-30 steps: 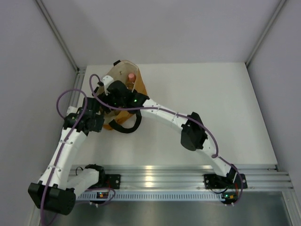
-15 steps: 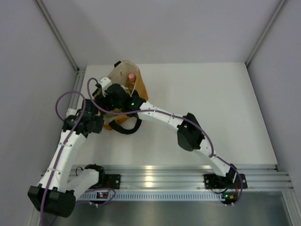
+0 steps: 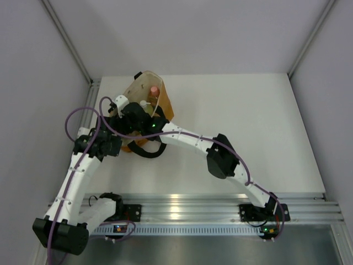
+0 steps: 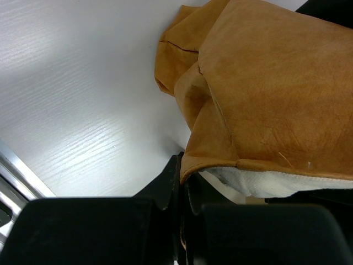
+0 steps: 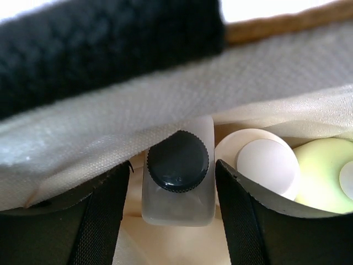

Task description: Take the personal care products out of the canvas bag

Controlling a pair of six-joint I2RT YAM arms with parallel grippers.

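Note:
The mustard-tan canvas bag (image 3: pixel 164 106) stands open at the table's far left, with an orange-pink bottle (image 3: pixel 154 89) upright inside. My left gripper (image 3: pixel 121 138) is shut on the bag's near rim (image 4: pixel 220 165), which is pinched between its fingers (image 4: pixel 172 182). My right gripper (image 3: pixel 128 110) is inside the bag's mouth, open. Its fingers (image 5: pixel 105 215) stand on either side of the white bottle with a dark cap (image 5: pixel 177 161), with small gaps. A beige bottle (image 5: pixel 259 165) and a pale yellow-green bottle (image 5: pixel 325 176) sit to the right of it.
A black strap handle (image 5: pixel 110 44) and the cream lining (image 5: pixel 138 127) hang just above the white bottle. A second black strap (image 3: pixel 144 152) loops on the table in front of the bag. The left wall rail (image 3: pixel 91 102) runs close beside the bag.
My right gripper has moved left and deeper into the bag's mouth. My left arm has not moved and still holds the rim.

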